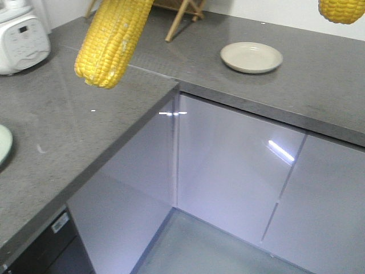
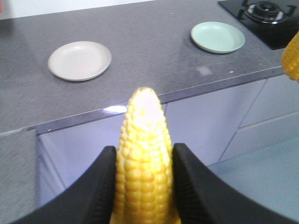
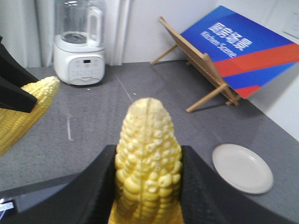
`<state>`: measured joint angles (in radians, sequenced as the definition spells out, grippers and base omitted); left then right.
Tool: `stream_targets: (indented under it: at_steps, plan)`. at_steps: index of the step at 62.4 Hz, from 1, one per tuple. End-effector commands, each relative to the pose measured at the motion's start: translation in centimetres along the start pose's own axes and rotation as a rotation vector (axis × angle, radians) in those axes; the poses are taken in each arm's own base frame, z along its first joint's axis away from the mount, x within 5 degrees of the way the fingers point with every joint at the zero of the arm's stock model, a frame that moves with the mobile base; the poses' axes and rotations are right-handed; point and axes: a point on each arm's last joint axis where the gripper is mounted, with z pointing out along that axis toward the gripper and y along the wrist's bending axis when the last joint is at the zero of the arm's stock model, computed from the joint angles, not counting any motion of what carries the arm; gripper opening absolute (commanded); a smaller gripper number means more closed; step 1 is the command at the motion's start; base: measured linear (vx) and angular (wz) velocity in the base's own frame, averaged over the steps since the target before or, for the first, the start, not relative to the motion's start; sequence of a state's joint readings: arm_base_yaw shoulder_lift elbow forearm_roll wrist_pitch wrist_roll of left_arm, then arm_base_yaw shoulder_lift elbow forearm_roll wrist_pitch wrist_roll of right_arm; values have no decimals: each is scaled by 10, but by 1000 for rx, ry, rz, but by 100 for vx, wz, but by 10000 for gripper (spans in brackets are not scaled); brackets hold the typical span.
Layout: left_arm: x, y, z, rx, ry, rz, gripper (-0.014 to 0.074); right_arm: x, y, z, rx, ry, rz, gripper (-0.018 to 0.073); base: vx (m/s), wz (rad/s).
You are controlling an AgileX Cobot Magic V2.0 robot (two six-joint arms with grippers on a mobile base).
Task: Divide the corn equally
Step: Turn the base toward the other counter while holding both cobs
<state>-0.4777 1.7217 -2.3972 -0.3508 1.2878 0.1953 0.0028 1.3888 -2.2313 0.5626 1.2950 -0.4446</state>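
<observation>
Left hand (image 2: 144, 149) clamped on a corn cob (image 2: 143, 179), right hand (image 3: 148, 150) clamped on a second cob (image 3: 148, 182), both cobs held in the air over the grey counter (image 1: 319, 80), clear of the beige plate (image 1: 251, 57) and green plate (image 2: 217, 37).

An L-shaped grey desk (image 1: 319, 85) carries a cream plate (image 1: 251, 57) at one o'clock in the front view and a white appliance (image 1: 20, 40) at ten. A black hob (image 2: 264, 16) sits at two o'clock of a green plate (image 2: 217, 37). A blue sign (image 3: 243, 46) leans on a wooden easel (image 3: 201, 70).
</observation>
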Motion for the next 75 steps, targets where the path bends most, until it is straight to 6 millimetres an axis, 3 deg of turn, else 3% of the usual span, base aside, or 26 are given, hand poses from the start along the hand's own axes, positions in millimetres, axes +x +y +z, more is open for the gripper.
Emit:
stream_targets:
  at_steps: [1, 75]
  plan:
    - [-11, -11, -28, 12, -104, 8, -7, -6, 7, -14, 1, -46, -18, -4, -3, -42]
    - [-11, -11, -28, 12, -104, 8, -7, -6, 7, -14, 1, -46, -18, -4, -3, -37]
